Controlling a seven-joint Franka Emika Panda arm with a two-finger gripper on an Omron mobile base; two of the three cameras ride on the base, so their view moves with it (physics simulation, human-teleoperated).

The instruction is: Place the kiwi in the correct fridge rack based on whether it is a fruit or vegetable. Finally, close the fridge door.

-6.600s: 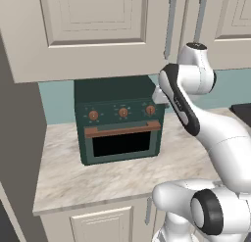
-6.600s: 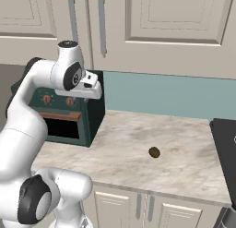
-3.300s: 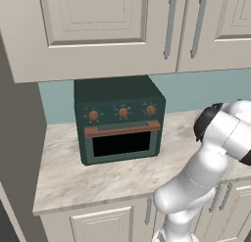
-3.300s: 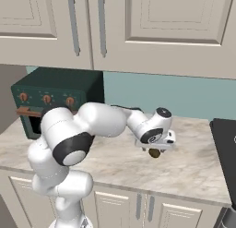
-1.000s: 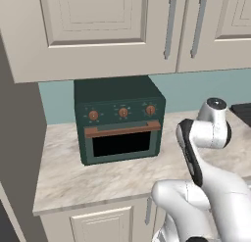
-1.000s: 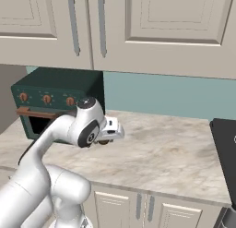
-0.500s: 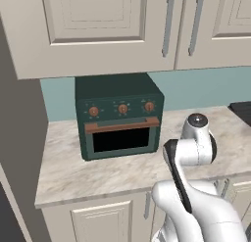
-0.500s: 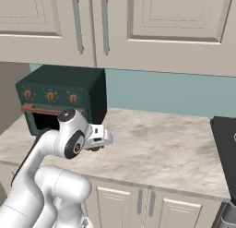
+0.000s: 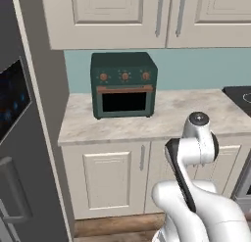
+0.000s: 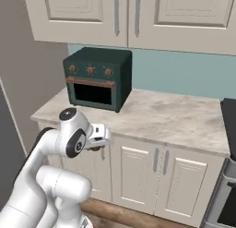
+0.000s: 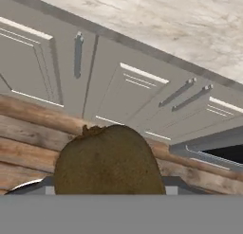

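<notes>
A brown, fuzzy kiwi [image 11: 107, 162] sits close at the bottom centre of the hand view and hides the finger tips. In the right base view my gripper [image 10: 99, 138] is shut on the kiwi [image 10: 94, 148], held in the air in front of the lower cabinet doors, below the counter's edge. The arm is folded in close to the base. The dark grey fridge [image 9: 19, 138] stands at the far left of the left base view, with a long handle [image 9: 13, 197] low on its front. I cannot see its racks.
A dark green toaster oven [image 9: 123, 84] stands on the marble counter [image 9: 191, 113] under cream wall cabinets. Lower cabinet doors [image 10: 152, 171] face me. A black stove [image 9: 240, 95] lies at the right. A wooden floor [image 11: 28, 133] runs below.
The whole picture has shifted: the base has backed away from the counter and the fridge has come into view at the left. The arm still carries the kiwi.
</notes>
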